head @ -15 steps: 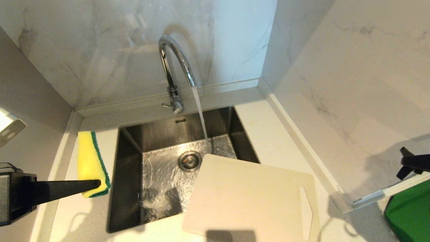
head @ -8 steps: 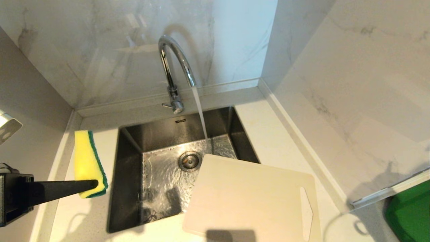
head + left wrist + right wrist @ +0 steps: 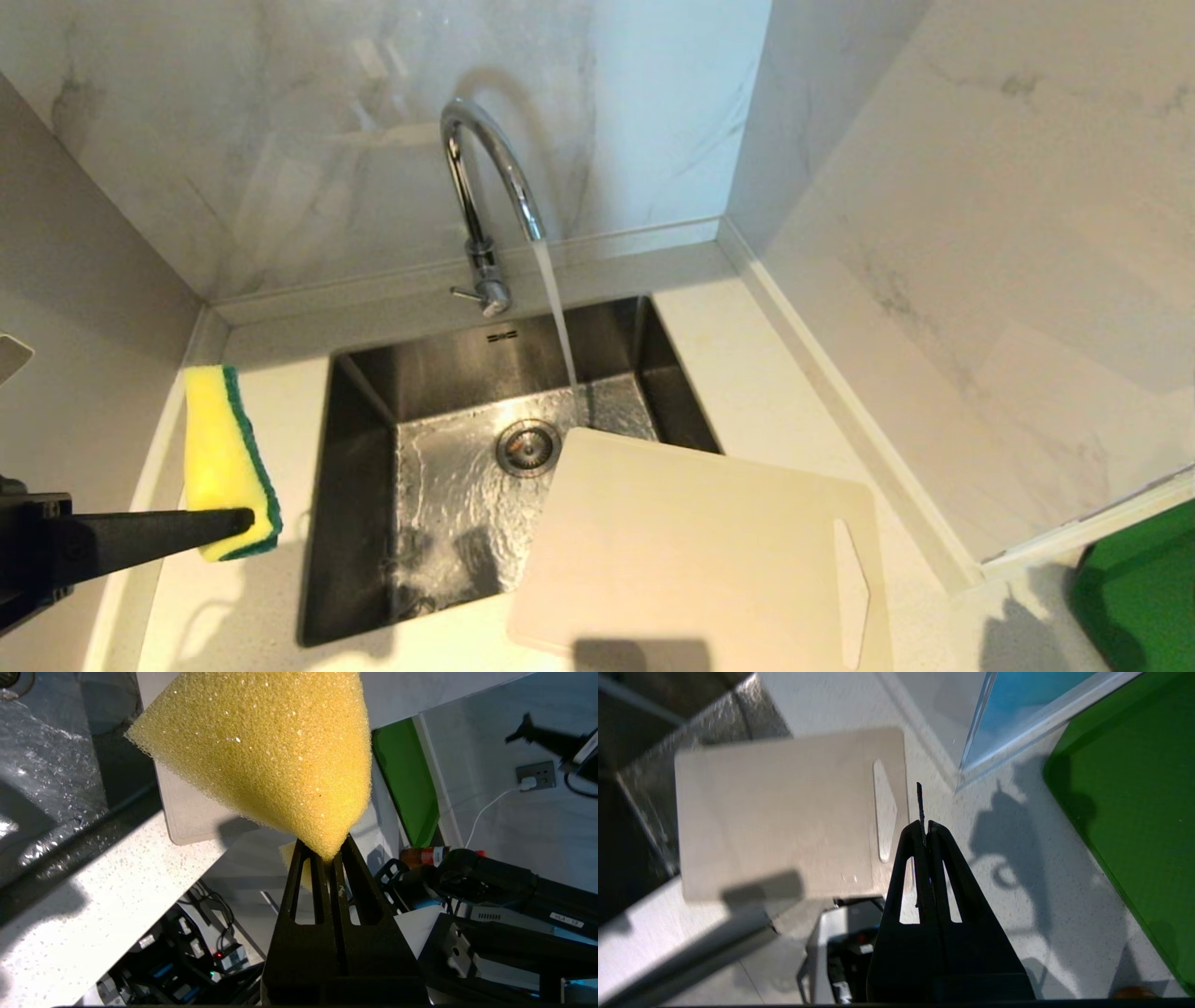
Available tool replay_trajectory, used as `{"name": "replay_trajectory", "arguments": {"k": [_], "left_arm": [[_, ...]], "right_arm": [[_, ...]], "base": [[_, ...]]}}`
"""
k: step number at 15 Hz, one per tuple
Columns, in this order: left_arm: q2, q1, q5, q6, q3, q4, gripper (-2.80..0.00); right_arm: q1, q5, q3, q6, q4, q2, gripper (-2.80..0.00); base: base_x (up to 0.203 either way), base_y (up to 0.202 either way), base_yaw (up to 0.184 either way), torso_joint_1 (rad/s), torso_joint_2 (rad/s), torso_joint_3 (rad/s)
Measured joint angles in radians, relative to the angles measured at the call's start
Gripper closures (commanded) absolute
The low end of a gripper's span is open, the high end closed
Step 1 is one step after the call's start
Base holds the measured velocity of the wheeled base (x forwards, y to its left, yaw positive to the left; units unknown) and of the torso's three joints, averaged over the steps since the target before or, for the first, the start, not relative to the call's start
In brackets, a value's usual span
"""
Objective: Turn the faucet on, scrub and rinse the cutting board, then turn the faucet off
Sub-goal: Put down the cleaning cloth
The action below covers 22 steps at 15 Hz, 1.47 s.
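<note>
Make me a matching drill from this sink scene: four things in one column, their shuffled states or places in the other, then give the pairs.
Things:
1. faucet
2. cutting board
3. sponge
4. right claw

States or places:
A. pinched in the left claw, off to the left of the sink
B. shut and empty, above the counter near the board's slot handle
C. running, its stream landing in the basin
D. lying flat, one corner hanging over the sink

Pairs: 1-C, 2-D, 3-A, 4-B
</note>
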State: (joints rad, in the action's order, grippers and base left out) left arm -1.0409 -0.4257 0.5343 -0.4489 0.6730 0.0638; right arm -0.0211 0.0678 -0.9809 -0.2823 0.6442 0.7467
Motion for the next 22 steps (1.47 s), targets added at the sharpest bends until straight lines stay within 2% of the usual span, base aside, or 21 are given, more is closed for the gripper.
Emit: {"name": "replay_trajectory", "arguments": {"k": [2,5,8,10,15,17,19,22], "left_arm": [[0.01,0.0,0.0,0.023,0.0,-0.001,0.0],[0.026,0.0,-0.004,0.033,-0.012,-0.027,0.0],[0.034,0.001,-0.023,0.044,-0.016,-0.054,0.0],[0.035,0.001,-0.038,0.047,-0.013,-0.057,0.0],[0.039,0.001,-0.047,0.047,-0.017,-0.059,0.0],[0.039,0.001,-0.048,0.047,-0.013,-0.057,0.0],[0.037,0.001,-0.048,0.047,-0.01,-0.053,0.0],[0.038,0.001,-0.048,0.046,-0.009,-0.053,0.0]], "right_arm": [[-0.001,-0.068,0.154,0.078,-0.045,-0.116,0.0],[-0.001,-0.158,0.395,0.188,-0.18,-0.264,0.0],[-0.002,-0.176,0.603,0.232,-0.368,-0.394,0.0],[-0.002,-0.174,0.71,0.249,-0.429,-0.481,0.0],[0.005,-0.154,0.849,0.267,-0.435,-0.664,0.0],[0.006,-0.13,0.867,0.267,-0.438,-0.711,0.0],[0.007,-0.066,0.889,0.258,-0.438,-0.734,0.0],[0.008,-0.056,0.898,0.251,-0.445,-0.745,0.0]], "base": [[0.0,0.0,0.0,0.0,0.0,0.0],[0.0,0.0,0.0,0.0,0.0,0.0],[0.0,0.0,0.0,0.0,0.0,0.0],[0.0,0.0,0.0,0.0,0.0,0.0],[0.0,0.0,0.0,0.0,0.0,0.0],[0.0,0.0,0.0,0.0,0.0,0.0],[0.0,0.0,0.0,0.0,0.0,0.0],[0.0,0.0,0.0,0.0,0.0,0.0]]}}
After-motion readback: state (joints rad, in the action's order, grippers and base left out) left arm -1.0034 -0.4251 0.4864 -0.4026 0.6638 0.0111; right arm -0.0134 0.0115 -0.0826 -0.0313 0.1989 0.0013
